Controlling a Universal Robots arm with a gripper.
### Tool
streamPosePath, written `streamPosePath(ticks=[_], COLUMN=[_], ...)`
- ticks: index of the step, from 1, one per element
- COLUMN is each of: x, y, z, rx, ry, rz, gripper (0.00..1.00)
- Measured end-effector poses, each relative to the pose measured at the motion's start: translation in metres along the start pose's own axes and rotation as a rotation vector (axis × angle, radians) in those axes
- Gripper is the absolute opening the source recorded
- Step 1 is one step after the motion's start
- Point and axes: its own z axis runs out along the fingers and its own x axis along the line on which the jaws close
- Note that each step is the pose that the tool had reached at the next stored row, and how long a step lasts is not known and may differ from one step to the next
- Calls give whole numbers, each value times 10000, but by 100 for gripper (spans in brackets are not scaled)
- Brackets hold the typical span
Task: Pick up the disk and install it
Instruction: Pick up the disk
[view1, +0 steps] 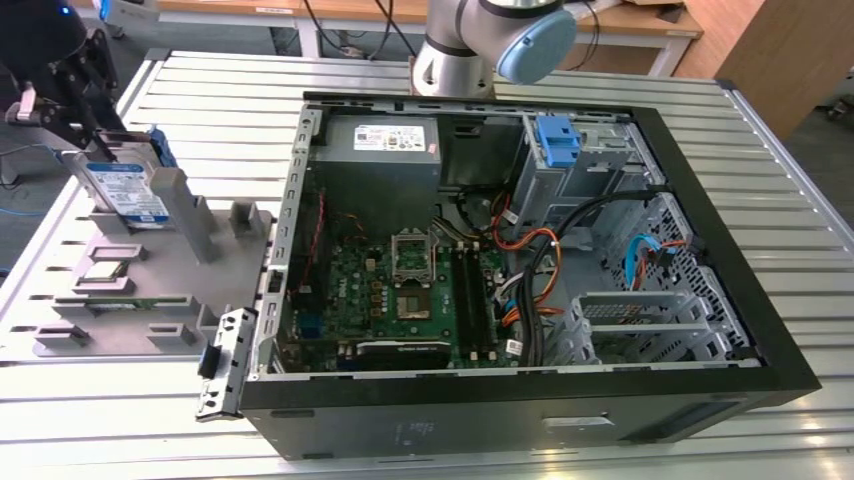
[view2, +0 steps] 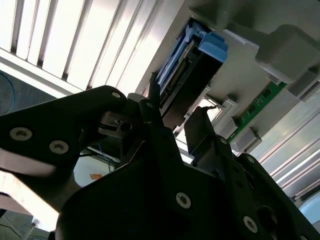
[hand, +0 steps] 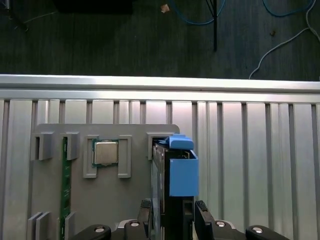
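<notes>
Currently disk upright in grey fixture slot; gripper straddles it, clamping unclear.

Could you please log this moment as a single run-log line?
phase: pick-up | gripper: at the disk | disk: upright in grey fixture, not installed | computer case: open

Slatted table bears case, probably fixture tray

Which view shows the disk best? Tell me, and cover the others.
Exterior view: the disk stands in the grey fixture, its label face showing. The first wrist view shows it edge-on; the second wrist view catches its blue-railed end.
</notes>
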Motion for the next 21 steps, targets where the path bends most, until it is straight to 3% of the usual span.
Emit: streamPosePath(ticks=[9, 10, 12, 13, 21], x=[7, 7, 7, 7, 8], y=[-4, -3, -3, -4, -4], z=[86, 88, 90, 90, 91], rx=[25, 22, 22, 21, 21], ry=[18, 2, -119, -145, -145], rz=[-532, -570, -619, -624, -627], gripper=[47, 47, 47, 47, 47])
